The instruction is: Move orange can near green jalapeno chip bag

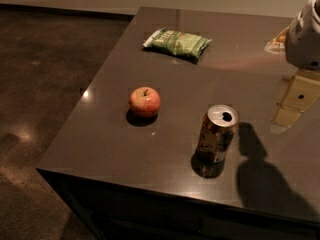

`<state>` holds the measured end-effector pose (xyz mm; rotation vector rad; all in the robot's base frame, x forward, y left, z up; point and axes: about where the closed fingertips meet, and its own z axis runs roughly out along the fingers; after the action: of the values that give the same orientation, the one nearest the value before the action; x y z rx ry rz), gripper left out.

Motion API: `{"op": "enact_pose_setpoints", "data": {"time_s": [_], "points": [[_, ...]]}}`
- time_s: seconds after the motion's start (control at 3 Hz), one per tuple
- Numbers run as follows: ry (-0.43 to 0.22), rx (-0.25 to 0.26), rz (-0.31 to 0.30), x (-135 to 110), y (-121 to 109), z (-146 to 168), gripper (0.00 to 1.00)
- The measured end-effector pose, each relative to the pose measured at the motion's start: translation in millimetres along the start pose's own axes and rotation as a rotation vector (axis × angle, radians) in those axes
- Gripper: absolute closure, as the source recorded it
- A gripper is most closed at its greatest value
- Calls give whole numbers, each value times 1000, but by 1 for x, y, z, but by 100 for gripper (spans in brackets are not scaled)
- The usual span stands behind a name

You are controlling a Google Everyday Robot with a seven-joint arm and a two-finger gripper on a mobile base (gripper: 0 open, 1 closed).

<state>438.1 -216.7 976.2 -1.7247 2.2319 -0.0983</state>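
Right of the orange can (216, 134), the gripper (292, 106) is partly cropped.

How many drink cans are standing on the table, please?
1. The orange can stands upright near the front edge of the table, right of the apple. The gripper hovers further right, apart from it. No other seems hidden.

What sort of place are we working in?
Probably a break room or kitchen: a dark countertop holding a green chip bag, apple and orange can. The gripper hangs right of the can.
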Motion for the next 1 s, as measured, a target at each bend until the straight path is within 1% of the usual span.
{"op": "enact_pose_setpoints", "data": {"time_s": [0.33,0.67,1.0], "points": [[-4,-2,0,0,1,0,0],[-60,-31,3,-3,10,4,0],[-185,-127,-25,-16,40,28,0]]}}
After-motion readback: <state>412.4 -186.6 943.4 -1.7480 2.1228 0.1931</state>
